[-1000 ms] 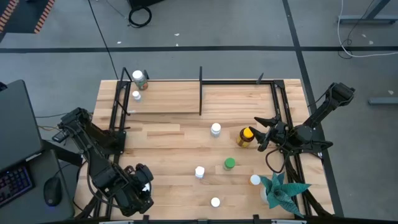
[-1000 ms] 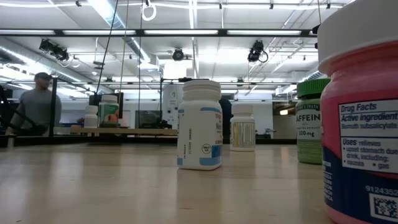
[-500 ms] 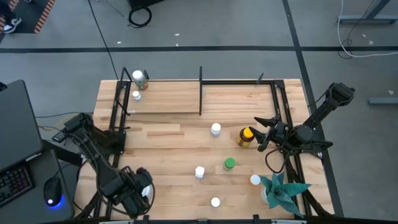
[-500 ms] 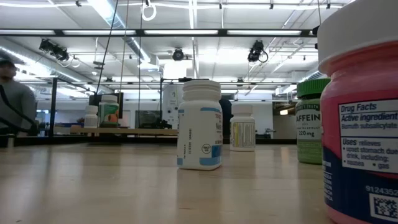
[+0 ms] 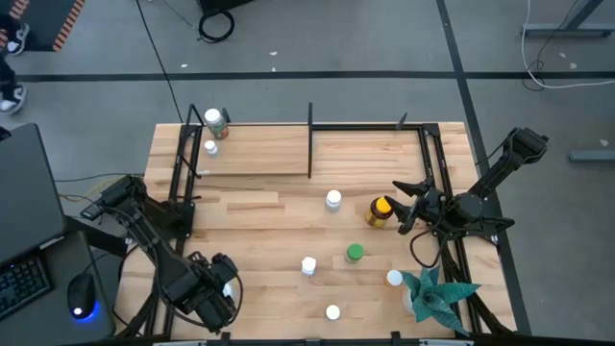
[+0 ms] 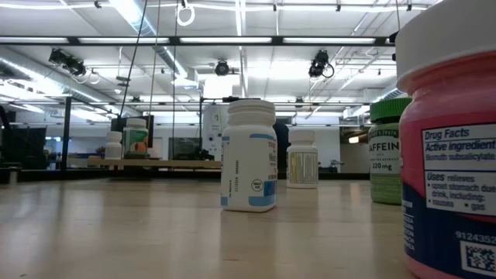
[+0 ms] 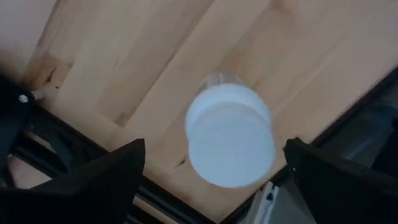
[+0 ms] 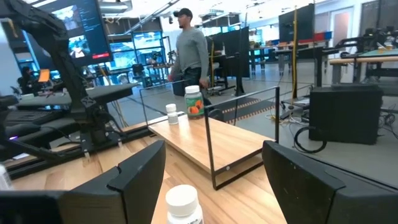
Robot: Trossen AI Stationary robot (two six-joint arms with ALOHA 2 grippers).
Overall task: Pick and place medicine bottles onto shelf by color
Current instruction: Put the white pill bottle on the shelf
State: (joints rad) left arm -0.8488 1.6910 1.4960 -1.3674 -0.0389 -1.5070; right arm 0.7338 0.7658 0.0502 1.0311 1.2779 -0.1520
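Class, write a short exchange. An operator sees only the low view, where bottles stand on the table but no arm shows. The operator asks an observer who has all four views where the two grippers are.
Operator: I see bottles but no arms. Where is the left gripper?
Observer: The left gripper hangs over a white-capped bottle near the table's left edge, at the corner far from the shelf. Its fingers are open on either side of the cap.
Operator: And the right one?
Observer: The right gripper is open, close beside the amber bottle with the yellow cap, on the right side of the table.
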